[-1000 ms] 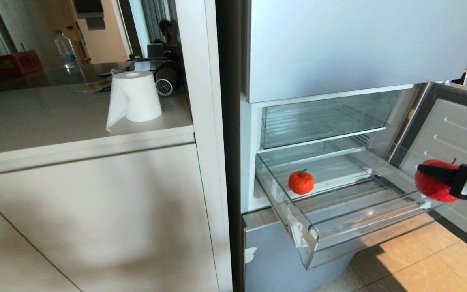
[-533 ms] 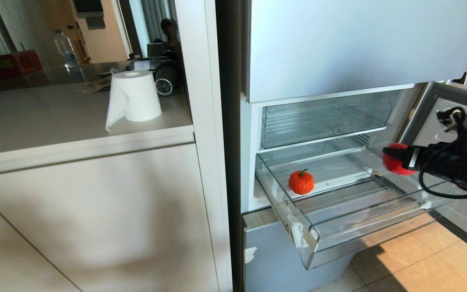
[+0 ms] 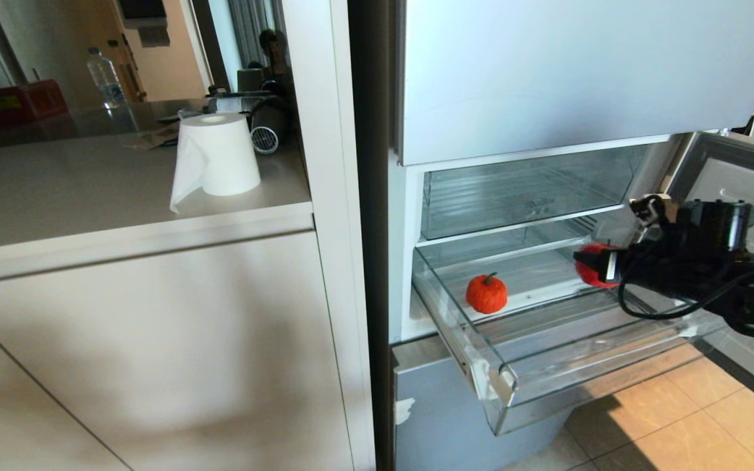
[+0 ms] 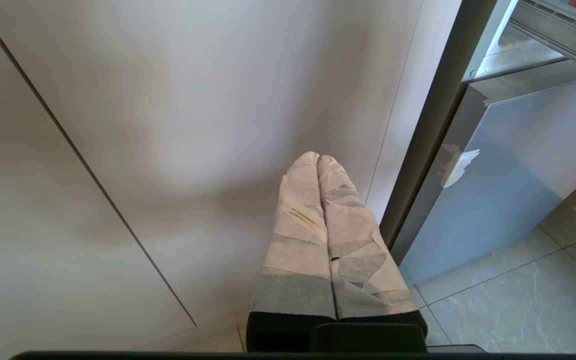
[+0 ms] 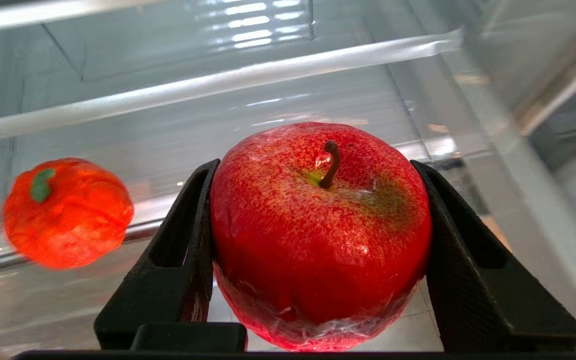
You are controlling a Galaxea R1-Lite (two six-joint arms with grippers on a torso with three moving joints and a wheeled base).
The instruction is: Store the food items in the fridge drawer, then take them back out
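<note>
The right gripper (image 3: 592,267) reaches in over the right side of the pulled-out clear drawer (image 3: 501,383) of an open fridge, its black fingers (image 5: 188,240) clamped on either side of a red apple (image 5: 320,232) wrapped in clear film, stem up. The apple is held above the drawer floor, near the right wall; whether it touches the floor cannot be told. A small orange pumpkin (image 3: 486,294) with a green stem sits on the drawer's ribbed floor toward the left wall, well apart from the apple. Above the drawer, a deeper clear bin (image 3: 521,193) sits pushed in under a pale blue-grey door panel (image 3: 580,65). The left gripper (image 4: 318,160) hangs low in front of a white cabinet (image 4: 168,125) beside the fridge's lower panel (image 4: 508,165), its tape-wrapped fingers pressed together and holding nothing. On the counter (image 3: 76,190) left of the fridge, a roll of paper (image 3: 216,157) stands near the front edge, with a water bottle (image 3: 105,77) farther back.
</note>
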